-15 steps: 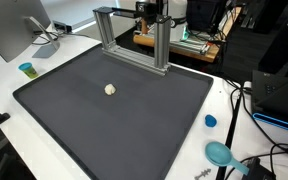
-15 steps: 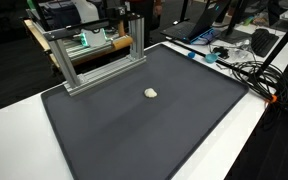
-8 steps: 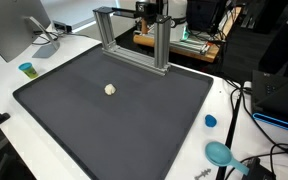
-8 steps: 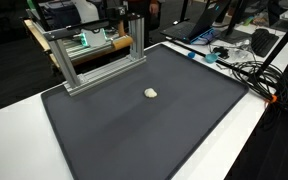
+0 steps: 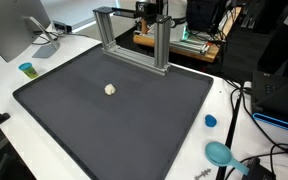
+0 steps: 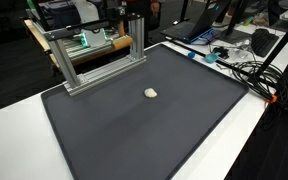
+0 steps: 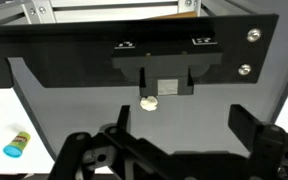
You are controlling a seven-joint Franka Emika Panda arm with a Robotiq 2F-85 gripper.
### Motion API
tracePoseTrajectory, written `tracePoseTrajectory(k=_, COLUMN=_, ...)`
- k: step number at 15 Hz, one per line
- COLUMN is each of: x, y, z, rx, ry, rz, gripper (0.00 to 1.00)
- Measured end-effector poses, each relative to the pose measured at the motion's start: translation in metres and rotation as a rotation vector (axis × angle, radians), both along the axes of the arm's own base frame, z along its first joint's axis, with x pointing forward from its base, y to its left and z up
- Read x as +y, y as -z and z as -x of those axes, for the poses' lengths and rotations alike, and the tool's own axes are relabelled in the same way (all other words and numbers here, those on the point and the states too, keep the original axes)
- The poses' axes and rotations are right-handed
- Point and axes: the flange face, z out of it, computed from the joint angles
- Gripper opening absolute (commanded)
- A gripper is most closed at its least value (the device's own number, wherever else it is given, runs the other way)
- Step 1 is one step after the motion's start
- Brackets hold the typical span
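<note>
Gripper (image 7: 172, 150) jaws spread wide, nothing between them, over the dark mat (image 7: 74, 110). Small off-white lump (image 7: 149, 102) sits on the mat ahead of the fingers (image 7: 84, 150), clear of them and nearer the left finger in the wrist view. In both exterior views the lump (image 5: 110, 89) (image 6: 150, 94) lies alone on the mat, toward the side with the aluminium frame (image 5: 134, 35). Small blue cup (image 5: 26, 69) stands on the white table (image 5: 4, 85) just off the mat edge. Gripper doesn't show in the exterior views.

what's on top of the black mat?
A small cream lump near the middle and an aluminium frame at one edge. The mat hides the table surface beneath it.
</note>
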Motion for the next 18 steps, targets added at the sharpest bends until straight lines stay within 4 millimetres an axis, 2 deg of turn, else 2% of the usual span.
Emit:
tracePoseTrajectory(k=5, x=0.001, y=0.002, z=0.000, rx=0.008, ry=0.003, rz=0.011, gripper=1.00)
tracePoseTrajectory(k=11, x=-0.002, y=0.023, z=0.006, rx=0.059, ry=-0.014, rz=0.024, gripper=1.00)
tracePoseTrajectory(k=16, x=-0.004, y=0.028, z=0.005, rx=0.074, ry=-0.015, rz=0.016, gripper=1.00)
tracePoseTrajectory(k=18, x=-0.006, y=0.030, z=0.005, rx=0.079, ry=-0.016, rz=0.010, gripper=0.94)
